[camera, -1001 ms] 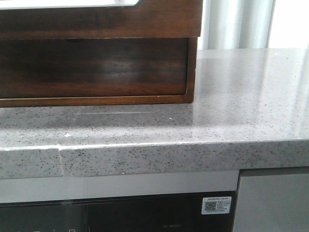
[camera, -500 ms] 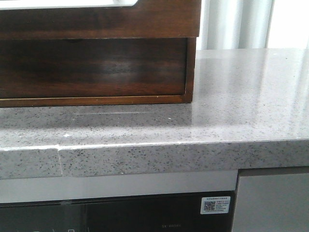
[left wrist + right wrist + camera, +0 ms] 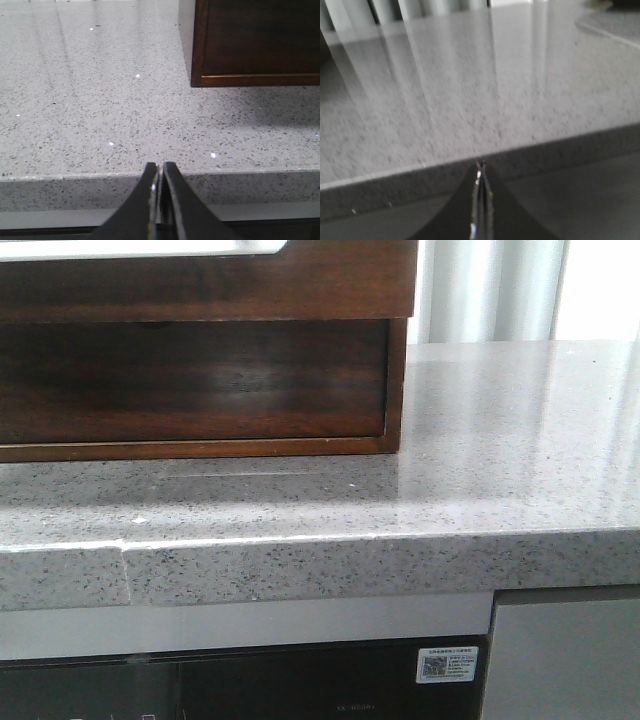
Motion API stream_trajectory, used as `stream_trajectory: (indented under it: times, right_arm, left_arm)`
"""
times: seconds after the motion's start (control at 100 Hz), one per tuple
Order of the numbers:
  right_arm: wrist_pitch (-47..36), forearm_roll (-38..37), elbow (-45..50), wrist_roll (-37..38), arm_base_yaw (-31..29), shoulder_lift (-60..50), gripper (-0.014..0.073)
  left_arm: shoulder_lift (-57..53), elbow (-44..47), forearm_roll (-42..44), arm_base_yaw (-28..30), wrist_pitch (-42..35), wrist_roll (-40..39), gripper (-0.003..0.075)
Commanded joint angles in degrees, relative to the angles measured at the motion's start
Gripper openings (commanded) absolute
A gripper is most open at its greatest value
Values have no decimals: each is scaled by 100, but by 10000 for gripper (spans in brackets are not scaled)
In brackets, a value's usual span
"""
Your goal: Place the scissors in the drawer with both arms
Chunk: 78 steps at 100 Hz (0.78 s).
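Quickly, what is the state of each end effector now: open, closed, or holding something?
Left black two-fingered end effector: closed, holding nothing visible.
Right black two-fingered end effector: closed, holding nothing visible.

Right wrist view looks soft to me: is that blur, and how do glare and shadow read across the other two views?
Right wrist view: blurred throughout, the countertop speckle smeared, pale streaks of reflected light, right gripper shut. Left wrist view: sharp, glints on the stone, soft shadow beside the wooden cabinet, left gripper shut. Front view: fairly sharp, glare on the counter's far right, shadow under the cabinet.
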Motion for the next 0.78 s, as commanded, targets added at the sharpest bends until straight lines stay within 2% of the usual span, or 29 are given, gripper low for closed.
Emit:
stream_trajectory:
  times: [0.0,0.04,0.77]
  right_arm:
    - [-18,-62,179,-146,-43,-170,-46]
    - [158,-62,179,-146,-43,-170,-46]
    - [149,-62,179,-146,-43,-170,-46]
  left_arm:
    - [-199,133,-54,0,-298,-37,-20]
    - [-199,133,-54,0,-298,-37,-20]
    - [-199,133,-54,0,-298,-37,-20]
